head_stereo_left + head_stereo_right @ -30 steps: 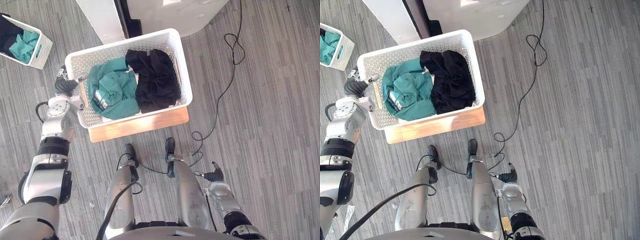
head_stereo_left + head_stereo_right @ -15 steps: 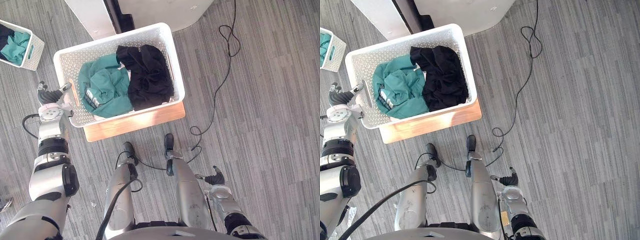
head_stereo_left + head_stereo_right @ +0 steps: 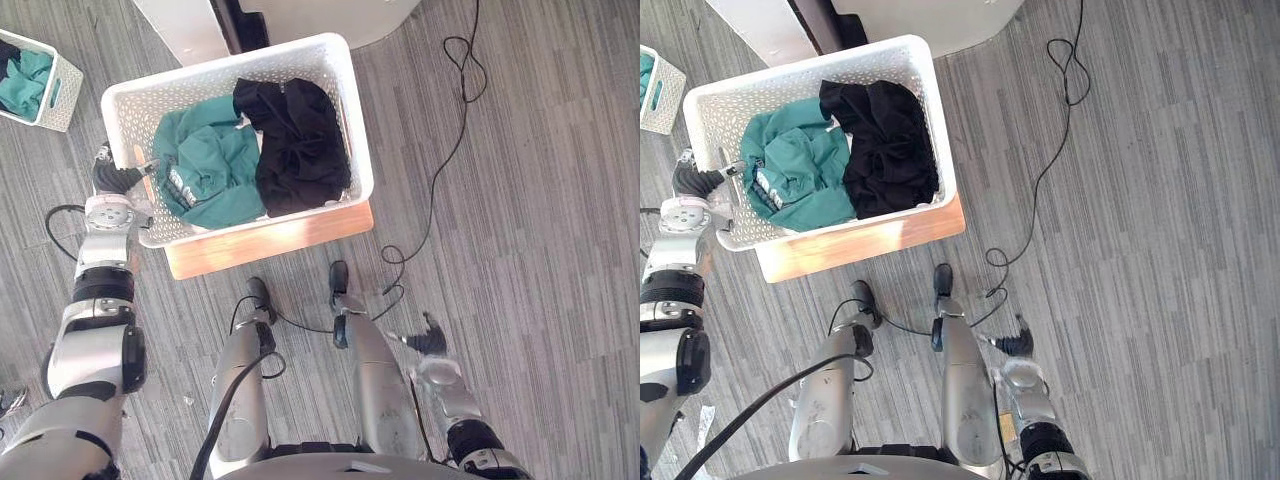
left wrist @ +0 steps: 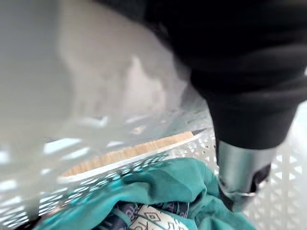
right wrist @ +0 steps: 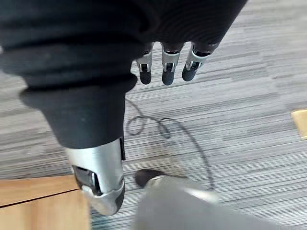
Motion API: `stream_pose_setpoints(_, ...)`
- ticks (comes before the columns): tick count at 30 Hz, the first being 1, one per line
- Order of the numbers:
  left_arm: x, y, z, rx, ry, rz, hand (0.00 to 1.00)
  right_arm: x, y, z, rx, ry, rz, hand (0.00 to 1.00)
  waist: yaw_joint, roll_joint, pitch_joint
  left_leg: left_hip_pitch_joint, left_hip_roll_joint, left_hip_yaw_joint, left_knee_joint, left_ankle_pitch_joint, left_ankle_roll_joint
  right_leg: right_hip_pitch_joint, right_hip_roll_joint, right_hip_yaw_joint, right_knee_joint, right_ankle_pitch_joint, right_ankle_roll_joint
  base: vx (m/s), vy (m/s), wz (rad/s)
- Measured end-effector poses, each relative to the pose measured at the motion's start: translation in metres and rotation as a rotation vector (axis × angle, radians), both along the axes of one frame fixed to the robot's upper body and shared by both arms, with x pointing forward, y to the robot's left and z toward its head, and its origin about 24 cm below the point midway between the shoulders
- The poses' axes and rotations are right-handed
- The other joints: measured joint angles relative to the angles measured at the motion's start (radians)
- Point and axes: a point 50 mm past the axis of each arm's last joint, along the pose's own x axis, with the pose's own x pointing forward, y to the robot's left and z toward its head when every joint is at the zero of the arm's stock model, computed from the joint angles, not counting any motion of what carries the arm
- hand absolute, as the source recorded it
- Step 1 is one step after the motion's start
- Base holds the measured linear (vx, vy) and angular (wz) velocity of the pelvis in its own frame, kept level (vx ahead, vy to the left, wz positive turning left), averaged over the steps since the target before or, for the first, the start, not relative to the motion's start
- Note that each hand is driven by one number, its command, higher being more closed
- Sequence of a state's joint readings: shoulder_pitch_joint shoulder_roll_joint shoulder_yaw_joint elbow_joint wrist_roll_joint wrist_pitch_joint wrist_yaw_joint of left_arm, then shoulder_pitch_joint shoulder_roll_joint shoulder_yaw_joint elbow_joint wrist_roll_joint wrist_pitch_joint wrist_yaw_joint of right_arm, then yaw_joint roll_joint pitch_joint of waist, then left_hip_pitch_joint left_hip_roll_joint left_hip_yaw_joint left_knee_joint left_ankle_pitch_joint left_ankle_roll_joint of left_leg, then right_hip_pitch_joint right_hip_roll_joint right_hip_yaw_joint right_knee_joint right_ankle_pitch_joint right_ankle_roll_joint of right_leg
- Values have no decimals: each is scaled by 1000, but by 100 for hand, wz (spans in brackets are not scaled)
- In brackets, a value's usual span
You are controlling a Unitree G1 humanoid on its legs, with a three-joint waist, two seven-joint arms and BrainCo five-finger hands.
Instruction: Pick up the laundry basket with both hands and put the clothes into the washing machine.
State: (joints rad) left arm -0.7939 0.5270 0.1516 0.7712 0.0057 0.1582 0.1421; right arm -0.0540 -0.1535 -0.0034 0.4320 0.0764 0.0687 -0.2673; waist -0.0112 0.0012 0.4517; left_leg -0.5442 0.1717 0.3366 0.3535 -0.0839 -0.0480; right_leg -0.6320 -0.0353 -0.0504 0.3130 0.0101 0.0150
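At laundry basket [image 3: 225, 64] rim, left hand [image 3: 113, 181]

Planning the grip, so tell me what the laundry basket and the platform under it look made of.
The laundry basket: likely white moulded plastic, smooth, walls pierced by rows of small holes. The platform: apparently light wood, pale tan, faint grain.

white perforated laundry basket [image 3: 362, 150] | teal garment [image 3: 210, 170] – patterned patch | black garment [image 3: 295, 150] | tan board [image 3: 270, 245] | grey streaked floor [image 3: 540, 200]

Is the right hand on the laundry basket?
No, the right hand hangs low over the floor, well apart from the white laundry basket.
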Motion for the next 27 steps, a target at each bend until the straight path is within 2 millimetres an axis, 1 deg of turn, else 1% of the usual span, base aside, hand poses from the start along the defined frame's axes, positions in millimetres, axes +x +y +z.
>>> stream_pose_setpoints(1, 0, -1, 2, 17, 0, -15, 0, 5, 2, 14, 23, -70, 3, 0, 2, 0, 0, -2, 2, 1, 3, -1, 1, 0, 1, 1, -4, 4, 1, 5, -21, -10)
stream_pose_setpoints(2, 1, -3, 8, 49, -2, -40, 0, 13, 3, 47, 55, -225, 4, 0, 3, 0, 0, -11, 10, 4, 19, -11, 5, 1, 6, 3, -12, 10, 1, -8, -19, -10)
stream_pose_setpoints(3, 2, -6, 14, 78, -6, -66, 0, 19, -2, 88, 74, -414, -11, 0, 4, 0, 0, -22, 13, 4, 34, -17, 10, -3, 8, 4, -15, 14, 3, -14, -9, -8)
stream_pose_setpoints(4, 2, -8, 16, 88, -7, -77, 0, 19, -7, 108, 75, -510, -23, 0, 5, 0, 0, -28, 14, 3, 41, -20, 13, -4, 8, 4, -16, 16, 5, 0, 0, 0)
stream_pose_setpoints(5, 3, -12, 20, 104, -16, -95, 0, 15, -19, 147, 40, -692, -60, 0, 8, 0, 0, -39, 18, 1, 58, -27, 18, -7, 8, 2, -17, 20, 7, 0, 0, 0)
stream_pose_setpoints(6, 3, -16, 23, 117, -24, -108, 0, 7, -31, 179, -14, -836, -95, 0, 8, -1, 0, -53, 20, -6, 73, -33, 21, -9, 8, -2, -18, 23, 10, -1, 15, 5)
stream_pose_setpoints(7, 4, -18, 24, 122, -26, -114, 0, 3, -36, 192, -42, -897, -116, 0, 10, -1, 0, -60, 21, -10, 81, -35, 22, -9, 7, -6, -19, 24, 11, 5, 19, 11)
stream_pose_setpoints(9, 4, -22, 29, 126, -46, -121, 0, -10, -49, 231, -102, -1098, -167, 0, 8, -1, 0, -83, 22, -27, 100, -40, 26, -10, 5, -19, -25, 29, 15, 2, 16, 13)
stream_pose_setpoints(10, 4, -23, 30, 127, -50, -122, 0, -10, -49, 234, -103, -1112, -168, 0, 8, -1, 0, -85, 22, -28, 101, -40, 26, -11, 4, -19, -25, 29, 15, -6, 2, 10)
stream_pose_setpoints(11, 4, -27, 33, 127, -70, -123, 0, -7, -48, 243, -89, -1155, -157, 0, 12, -1, 0, -92, 22, -33, 106, -40, 26, -14, 4, -23, -25, 31, 15, -12, -21, 6)
stream_pose_setpoints(13, 4, -30, 38, 127, -102, -116, 0, 2, -42, 255, -60, -1193, -121, 0, 16, -1, 0, -108, 26, -40, 117, -40, 26, -21, 5, -32, -25, 34, 13, -17, -26, 7)
stream_pose_setpoints(15, 5, -35, 41, 120, -121, -114, 0, 15, -35, 263, -37, -1206, -67, 0, 22, -1, 0, -124, 28, -51, 119, -40, 26, -29, 5, -41, -25, 37, 11, -33, -35, 10)
stream_pose_setpoints(16, 5, -36, 40, 116, -124, -107, 0, 24, -31, 266, -26, -1197, -35, 0, 23, -1, 0, -134, 29, -62, 124, -40, 26, -31, 6, -50, -25, 37, 10, -35, -37, 15)
stream_pose_setpoints(17, 5, -38, 42, 116, -134, -111, 0, 34, -29, 268, -8, -1178, -2, 0, 28, -1, 1, -141, 30, -70, 129, -39, 26, -30, 6, -59, -25, 37, 10, -19, -24, 16)
stream_pose_setpoints(18, 5, -39, 43, 116, -141, -115, 0, 39, -29, 268, -6, -1161, 13, 0, 32, -1, 1, -145, 30, -74, 131, -39, 26, -30, 6, -63, -25, 37, 10, -13, -22, 16)
stream_pose_setpoints(20, 5, -42, 47, 120, -165, -126, 0, 61, -33, 263, 39, -1071, 64, 0, 46, -2, 1, -157, 29, -91, 135, -36, 27, -30, 5, -78, -25, 37, 10, -1, -12, 15)
stream_pose_setpoints(21, 5, -44, 47, 123, -169, -131, 0, 66, -34, 262, 54, -1047, 76, 0, 51, -2, 1, -157, 29, -93, 135, -36, 27, -30, 5, -79, -25, 37, 10, 3, -14, 9)
stream_pose_setpoints(23, 5, -45, 47, 137, -167, -139, 0, 84, -36, 259, 78, -944, 157, 0, 66, -2, 1, -162, 27, -103, 133, -33, 25, -29, 4, -91, -26, 37, 10, 3, -23, 10)
stream_pose_setpoints(24, 5, -44, 48, 143, -171, -139, 0, 88, -36, 258, 81, -917, 178, 0, 66, -2, 1, -166, 27, -110, 133, -31, 25, -28, 3, -97, -26, 37, 10, -3, -29, 23)
stream_pose_setpoints(27, 2, -44, 55, 201, -189, -172, 0, 108, -38, 251, 58, -729, 323, 0, 70, -3, 1, -188, 26, -144, 134, -22, 23, -28, 3, -131, -27, 37, 10, -8, -30, 24)
